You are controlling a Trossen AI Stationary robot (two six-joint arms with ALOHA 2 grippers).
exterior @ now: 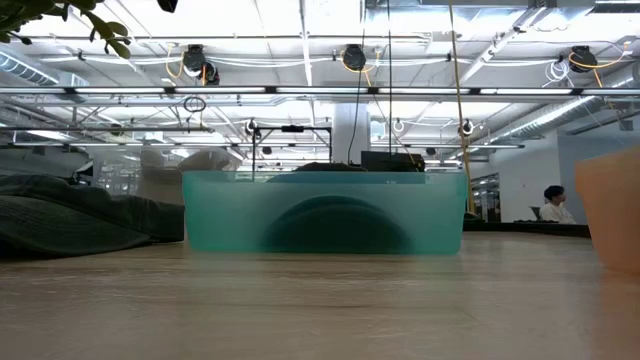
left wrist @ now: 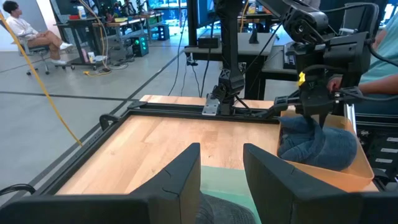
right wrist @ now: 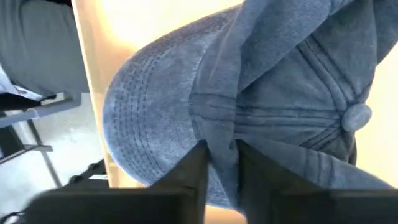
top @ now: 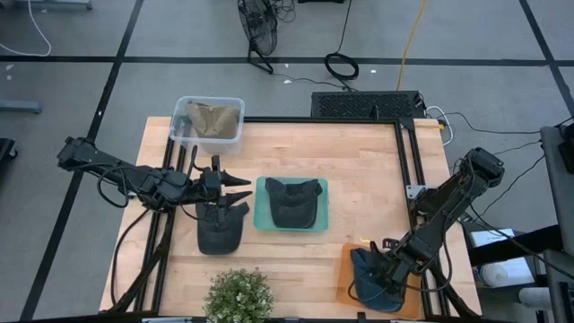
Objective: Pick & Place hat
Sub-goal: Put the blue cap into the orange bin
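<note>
A blue cap (top: 372, 280) lies in an orange tray (top: 345, 269) at the table's near right corner. My right gripper (top: 387, 262) is over it and shut on it; it also shows in the left wrist view (left wrist: 314, 118). A dark cap (top: 220, 230) lies flat on the table left of the middle. My left gripper (top: 240, 193) hovers open high above that cap's far side, pointing toward the table's right edge. A second dark cap (top: 293, 202) lies in a teal tray (top: 262, 215) at the middle. My right gripper pinches a raised fold of the blue cap's crown (right wrist: 219, 146) between its two fingers, close to where the brim (right wrist: 152, 112) joins the crown. The fingers come from above, pointing down. The cap rests in the orange tray (left wrist: 348, 177).
A clear bin (top: 179, 115) with a tan hat (top: 213, 119) stands at the far left. A potted plant (top: 239, 296) stands at the near edge. A black frame rail (top: 408, 170) runs along the right side. The low view shows the teal tray (exterior: 325, 205).
</note>
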